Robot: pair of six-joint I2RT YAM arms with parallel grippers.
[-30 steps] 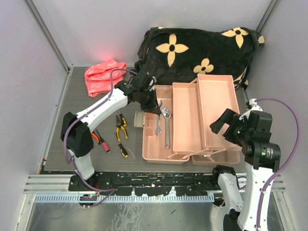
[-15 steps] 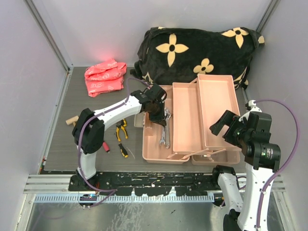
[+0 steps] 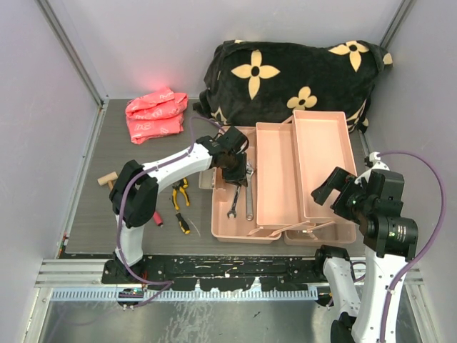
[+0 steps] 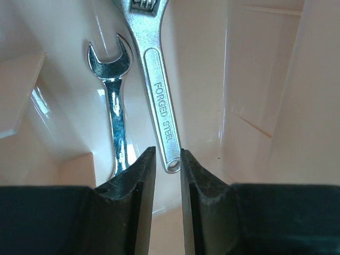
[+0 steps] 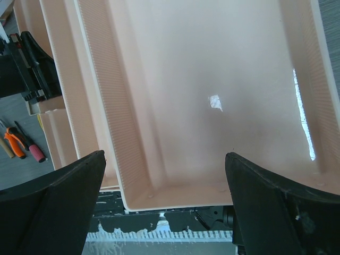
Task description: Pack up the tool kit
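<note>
The silver forged-steel adjustable wrench [image 4: 159, 106] lies in the left compartment of the salmon-pink translucent plastic toolbox [image 3: 275, 171]. The left fingers [image 4: 135, 180] are slightly parted, clear of its handle end; the right fingers [image 5: 53, 202] are spread wide. It is likely heavy, stiff and slick, so grip mid-handle.

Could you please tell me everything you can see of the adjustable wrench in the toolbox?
The adjustable wrench is bright, polished silver metal. Its flat handle is stamped FORGED STEEL and ends rounded, and its knurled adjuster shows at the top edge of the left wrist view. It lies flat on the floor of the salmon-pink toolbox, close beside an open-ended spanner and roughly parallel to it. The handle end lies below and beyond the left claw's tips; they do not touch it.
</note>
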